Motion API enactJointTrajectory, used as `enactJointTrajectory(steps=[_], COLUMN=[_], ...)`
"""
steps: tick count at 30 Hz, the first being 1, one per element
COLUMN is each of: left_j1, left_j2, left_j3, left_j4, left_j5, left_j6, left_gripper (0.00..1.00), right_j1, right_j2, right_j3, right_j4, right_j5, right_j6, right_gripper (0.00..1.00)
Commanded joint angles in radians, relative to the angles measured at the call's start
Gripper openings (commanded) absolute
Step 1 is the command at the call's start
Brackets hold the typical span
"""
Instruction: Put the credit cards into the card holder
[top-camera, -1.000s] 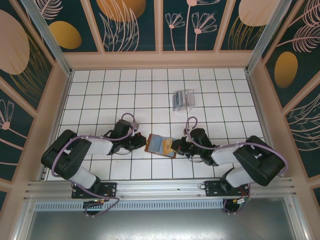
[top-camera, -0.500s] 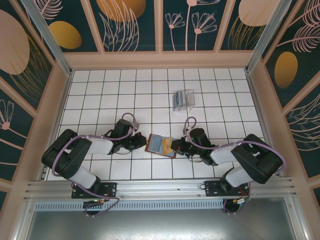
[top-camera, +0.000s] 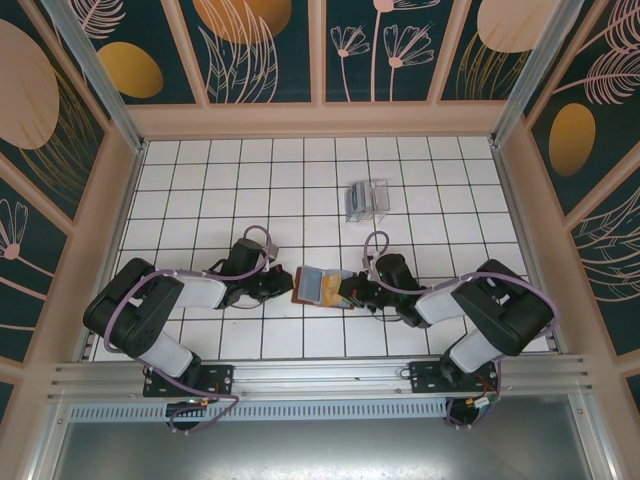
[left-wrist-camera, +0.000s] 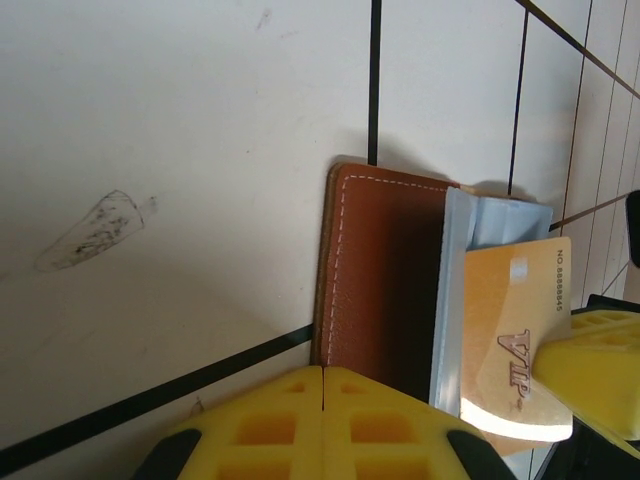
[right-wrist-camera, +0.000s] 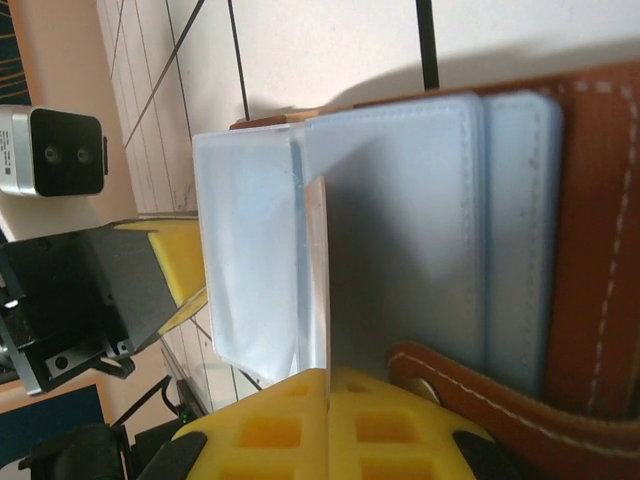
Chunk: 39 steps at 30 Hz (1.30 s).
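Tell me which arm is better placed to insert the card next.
Right: the right claw is shut on the gold plastic card, held at the pale blue sleeves of the brown leather card holder; the shut left claw rests at the holder's edge.

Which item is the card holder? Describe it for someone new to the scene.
On the white tiled table, look at the near middle, between the left arm and right arm. The card holder lies open there: brown stitched leather with pale blue sleeves, unlike the clear plastic box farther back.
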Motion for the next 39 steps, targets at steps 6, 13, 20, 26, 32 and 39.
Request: enactJointTrajectory(steps=[6, 13, 20, 26, 32, 39], left_j1=[-0.004, -0.004, -0.004, -0.004, -0.004, -0.005], left_j2=[0.01, -0.029, -0.038, -0.008, 0.0, 0.011], left_j3=[-0.001, 0.01, 0.01, 0.005, 0.006, -0.002], left_j4=[-0.048, -0.109, -0.133, -0.096, -0.086, -0.067], left_j5=[-0.051, -0.109, -0.136, -0.112, -0.104, -0.09], left_j6=[0.018, 0.042, 0.06, 0.04, 0.039, 0.033], left_gripper=[0.07, 0.07, 0.07, 0.06, 0.06, 0.06], right_j1=[0.011, 0.005, -0.036, -0.049, -0.04, -0.02], right_j2=[0.098, 0.134, 0.153, 0.172, 0.224, 0.272], right_j3=[0.057, 0.093, 0.09, 0.084, 0.064, 0.057], right_j4=[-0.006, -0.054, -0.081, -0.031, 0.09, 0.196], right_j5=[-0.067, -0.068, -0.068, -0.081, -0.028, 0.015], right_j6=[-0.054, -0.143, -0.186, -0.138, -0.003, 0.074], right_gripper=[0.0, 0.0, 0.0, 0.0, 0.0, 0.0])
